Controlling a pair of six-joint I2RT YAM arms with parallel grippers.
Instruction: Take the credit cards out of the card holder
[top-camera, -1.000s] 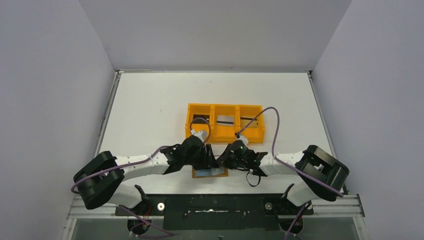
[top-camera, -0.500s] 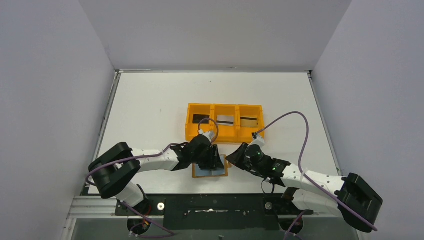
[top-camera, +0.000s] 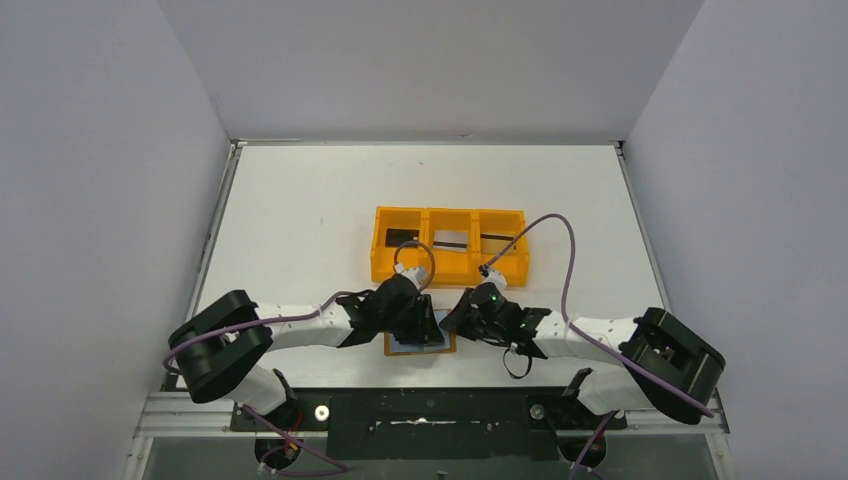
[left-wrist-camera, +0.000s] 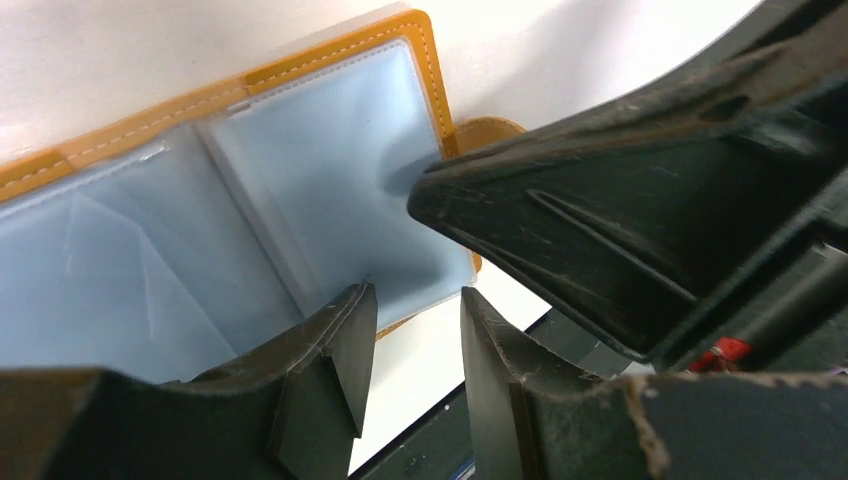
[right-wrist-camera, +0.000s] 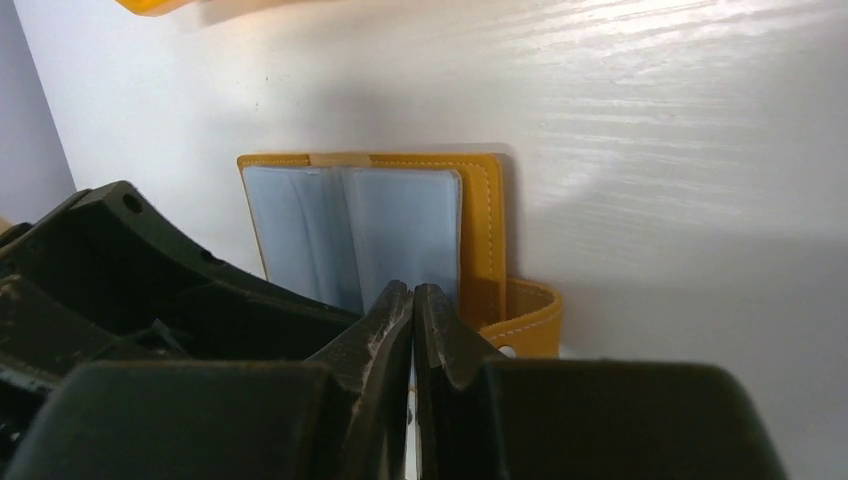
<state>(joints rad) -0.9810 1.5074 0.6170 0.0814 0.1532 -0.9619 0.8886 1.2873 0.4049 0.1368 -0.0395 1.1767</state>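
The card holder (top-camera: 420, 345) lies open and flat near the table's front edge, a tan-orange rim (right-wrist-camera: 482, 220) around pale blue clear pockets (left-wrist-camera: 330, 150). I cannot tell whether a card sits in the pockets. My left gripper (left-wrist-camera: 415, 295) hangs open over the holder's near edge, with bare table between its fingers. My right gripper (right-wrist-camera: 412, 288) is shut, its tips resting on the right pocket's edge beside the snap tab (right-wrist-camera: 525, 320). Both grippers meet over the holder in the top view, left (top-camera: 428, 325) and right (top-camera: 452, 322). Three credit cards lie in the tray: dark (top-camera: 402, 237), grey (top-camera: 450, 239), gold (top-camera: 497, 238).
The bright orange three-compartment tray (top-camera: 425, 268) stands just behind the holder. The dark rail of the arm mount (top-camera: 430, 405) runs close in front of it. White walls enclose the table on three sides.
The right arm swung out to the right half a second ago and has come back onto the holder. The left gripper's fingers have narrowed a little.
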